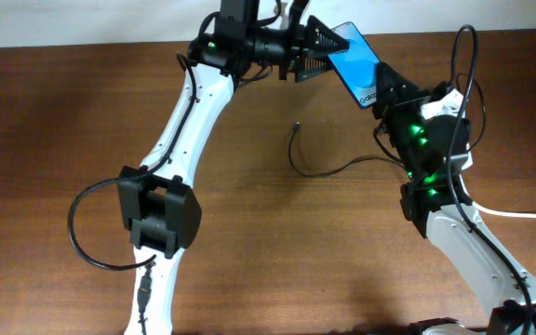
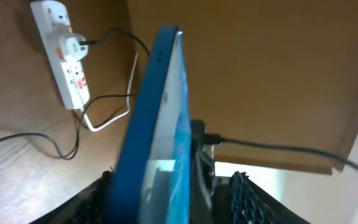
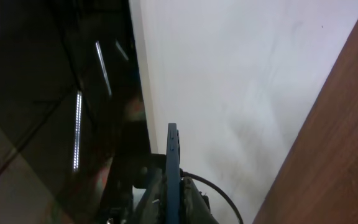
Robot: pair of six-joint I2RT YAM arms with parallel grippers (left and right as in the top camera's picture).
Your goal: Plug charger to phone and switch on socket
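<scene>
The phone [image 1: 355,63] is held in the air at the back of the table, with its blue screen up. My right gripper [image 1: 386,88] is shut on its lower end; the right wrist view shows the phone edge-on [image 3: 173,155] between those fingers [image 3: 174,196]. My left gripper [image 1: 324,48] sits at the phone's upper end, fingers [image 2: 173,193] spread around the phone [image 2: 157,106] with a gap on one side. The charger cable [image 1: 328,171] lies on the table, its plug tip [image 1: 296,126] free. The socket [image 2: 64,53] carries the white adapter [image 2: 74,45].
The thick white cord [image 1: 529,215] runs off to the right, and also shows looped in the left wrist view [image 2: 107,121]. In the overhead view the socket is mostly hidden under my right arm. The wooden table [image 1: 63,121] ends at the back near the phone.
</scene>
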